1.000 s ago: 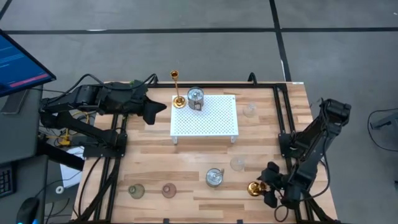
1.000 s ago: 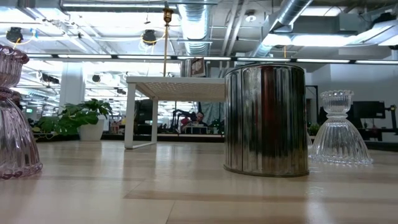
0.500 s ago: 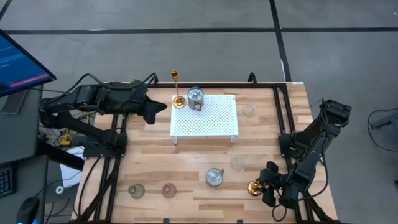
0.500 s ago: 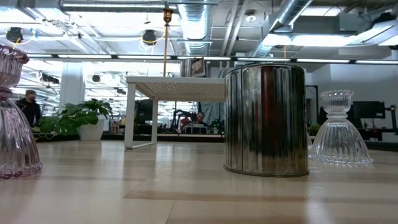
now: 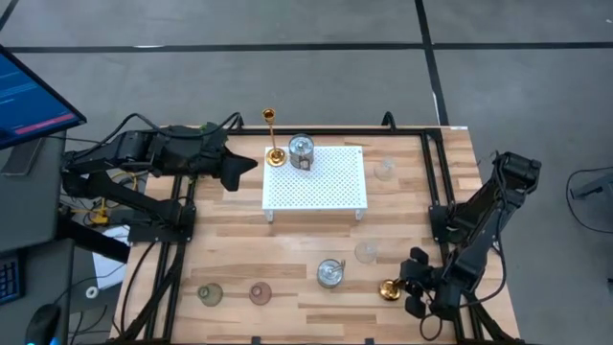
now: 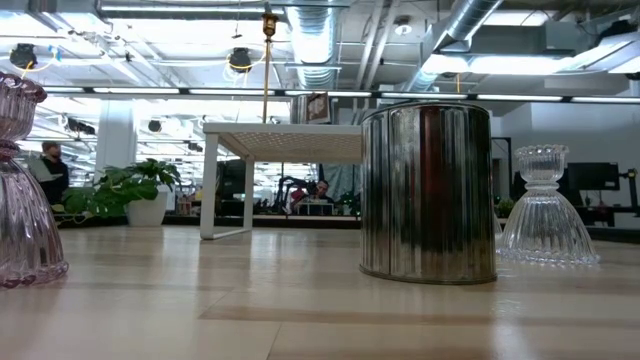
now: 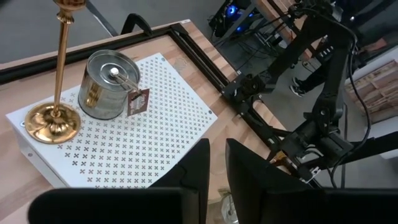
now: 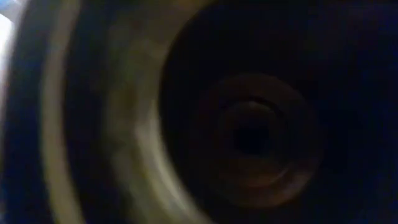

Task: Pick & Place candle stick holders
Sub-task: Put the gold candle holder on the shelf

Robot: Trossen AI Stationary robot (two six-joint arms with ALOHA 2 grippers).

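Note:
A small gold holder [image 5: 388,288] stands near the table's near right corner, and my right gripper [image 5: 403,286] is shut on it. The right wrist view is filled by a dark hollow cup [image 8: 249,137]. On the white stand [image 5: 330,187] are a tall gold holder [image 5: 274,139] and a silvery cup [image 5: 301,151]. Another silvery cup [image 5: 330,273], two clear glass holders [image 5: 365,252] [image 5: 385,170], a greenish one [image 5: 210,294] and a pinkish one [image 5: 260,293] stand on the table. My left gripper [image 7: 216,168] waits shut above the far left side. My right gripper meets the small gold holder at the side facing the table's right edge [image 5: 395,287], slanting down from the right. Its own fingers hide the place of contact, so the kind of hold cannot be told. The holder stands upright on the table.
The white stand takes up the middle of the far half. Black frame rails [image 5: 436,182] run along the table's right side beside my right arm. In the low view the silvery cup [image 6: 427,192], a clear holder [image 6: 545,207] and the pinkish holder [image 6: 20,190] stand close.
My right gripper has shut on the small gold holder, nudging it slightly to the left. The holder stays upright on the table.

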